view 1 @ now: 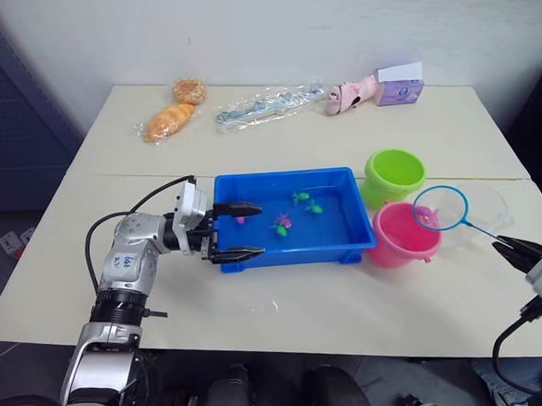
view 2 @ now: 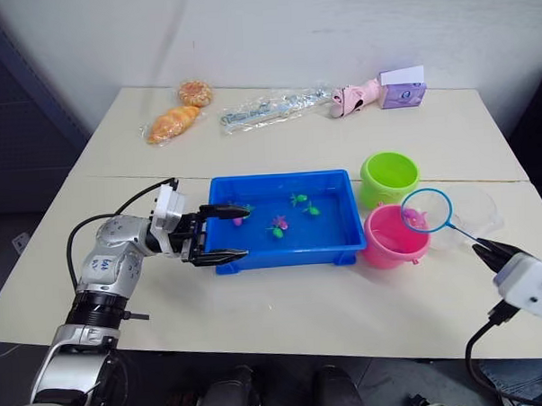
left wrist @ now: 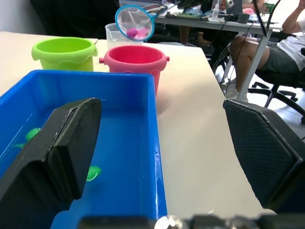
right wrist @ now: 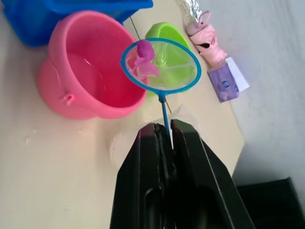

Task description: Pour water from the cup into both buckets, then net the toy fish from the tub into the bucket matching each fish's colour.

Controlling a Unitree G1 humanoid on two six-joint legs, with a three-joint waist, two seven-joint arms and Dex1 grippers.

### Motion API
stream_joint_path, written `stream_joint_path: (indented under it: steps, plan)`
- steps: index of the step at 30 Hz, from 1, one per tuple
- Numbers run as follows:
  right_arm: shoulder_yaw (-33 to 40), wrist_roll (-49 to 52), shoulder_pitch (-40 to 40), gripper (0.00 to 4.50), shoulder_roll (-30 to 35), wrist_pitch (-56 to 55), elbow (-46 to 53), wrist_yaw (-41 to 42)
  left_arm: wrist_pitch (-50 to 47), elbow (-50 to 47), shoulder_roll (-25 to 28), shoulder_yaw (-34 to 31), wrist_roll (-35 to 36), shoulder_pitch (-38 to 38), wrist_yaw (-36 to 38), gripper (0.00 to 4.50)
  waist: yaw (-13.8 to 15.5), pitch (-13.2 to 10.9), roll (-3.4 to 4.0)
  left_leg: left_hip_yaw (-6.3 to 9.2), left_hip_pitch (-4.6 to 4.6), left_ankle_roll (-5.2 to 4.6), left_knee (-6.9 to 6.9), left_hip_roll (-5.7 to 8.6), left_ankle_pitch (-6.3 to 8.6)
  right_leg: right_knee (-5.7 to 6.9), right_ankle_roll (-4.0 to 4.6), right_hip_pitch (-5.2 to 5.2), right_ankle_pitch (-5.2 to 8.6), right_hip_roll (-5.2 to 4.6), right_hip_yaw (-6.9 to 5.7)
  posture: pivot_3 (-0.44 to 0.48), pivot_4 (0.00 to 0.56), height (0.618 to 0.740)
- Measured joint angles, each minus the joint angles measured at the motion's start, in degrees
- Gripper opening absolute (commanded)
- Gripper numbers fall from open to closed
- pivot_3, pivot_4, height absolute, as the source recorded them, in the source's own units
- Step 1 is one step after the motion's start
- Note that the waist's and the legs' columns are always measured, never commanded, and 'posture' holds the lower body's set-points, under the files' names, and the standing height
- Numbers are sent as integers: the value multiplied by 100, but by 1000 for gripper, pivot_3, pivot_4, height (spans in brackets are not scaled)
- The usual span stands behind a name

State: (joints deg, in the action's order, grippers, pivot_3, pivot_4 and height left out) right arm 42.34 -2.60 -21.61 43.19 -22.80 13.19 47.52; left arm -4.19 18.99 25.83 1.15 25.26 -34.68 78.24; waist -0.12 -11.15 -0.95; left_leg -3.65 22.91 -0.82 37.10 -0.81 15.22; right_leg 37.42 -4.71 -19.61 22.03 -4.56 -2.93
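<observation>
Clamped on the net (right wrist: 161,71) handle: right gripper (right wrist: 163,131), hoop with a pink fish (right wrist: 142,61) just over the pink bucket (view 1: 404,234) rim. Could spill onto the table (view 1: 348,307) if tipped early. Spread wide astride the tub (view 1: 255,258) wall: left gripper (view 1: 237,231).

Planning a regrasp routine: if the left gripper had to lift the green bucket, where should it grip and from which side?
Probably the rim of the green bucket, from above. It stands upright and open-topped, with the pink bucket close on its near side and the blue tub on its left, so side access looks tight. One finger inside, one outside the wall. The left gripper is open at the tub's left end.
</observation>
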Motion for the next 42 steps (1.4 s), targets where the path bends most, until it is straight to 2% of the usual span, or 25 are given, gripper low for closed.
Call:
stream_joint_path:
  steps: [6,8,11,18,24,27,30,32,35,38,42]
  plan:
    - [-176,-1386,12,0,140,-1474,-763,-1093,-45,-2,-70,14,-52,-35,-107,4415,-17,0,2,-5,-6,10,-3,-1,-6,2,0,-1,0,2,6,0,150,740]
    - [-167,-2266,82,0,250,-1938,-890,-1808,-68,-5,-81,14,-63,-64,-143,4415,-14,0,2,-5,-9,13,-3,-1,-8,3,0,0,0,3,8,0,150,740]
    - [-167,-3047,74,0,274,-2460,-948,-2620,-104,-26,-118,15,-64,-68,-231,4415,-3,0,2,-4,-9,17,-7,-1,-9,3,0,-1,1,4,8,0,150,740]
    - [-168,-4465,33,0,377,-2674,-817,-3934,-237,-260,-280,23,-64,-69,-442,4415,-1,1,2,-5,-9,19,-6,0,-11,2,0,0,1,5,10,0,150,740]
    - [-190,-4628,45,0,473,-2445,-757,-4313,-293,-279,-326,49,-64,-70,-499,4415,-13,1,2,-7,-11,23,-6,-2,-13,3,0,0,1,9,12,0,150,740]
    - [-338,-3731,81,0,471,-2165,-590,-4044,-329,-301,-321,49,-64,-70,-499,4415,-17,1,2,-7,-12,22,-6,-4,-13,3,0,3,1,10,12,0,150,740]
    - [-856,-1744,35,0,567,-1501,-140,-3209,-400,-403,-210,30,-57,-31,-513,4415,-28,1,2,-6,-15,20,-6,-5,-12,4,0,6,1,9,12,0,150,740]
    - [-1322,-203,12,0,686,-678,433,-2487,-463,-448,-25,-79,-38,23,-524,4415,-59,1,2,-3,-18,18,-6,-11,-12,5,0,12,0,12,9,0,150,740]
    - [-1915,1466,367,0,844,898,1212,-1849,-554,-470,243,-375,59,201,-601,4415,-110,1,2,2,-20,11,-2,-11,-9,10,1,14,0,7,8,0,150,740]
    - [-2401,2476,885,0,1056,2392,1794,-1603,-594,-487,449,-624,132,392,-717,4415,-128,1,2,10,-19,6,-2,-11,-6,9,1,14,0,2,4,0,150,740]
    - [-3353,2856,2071,0,1046,3868,2052,-1591,-582,-541,751,-980,153,766,-883,4415,-161,0,0,11,-14,5,-2,-10,-5,4,1,7,0,-2,4,0,150,740]
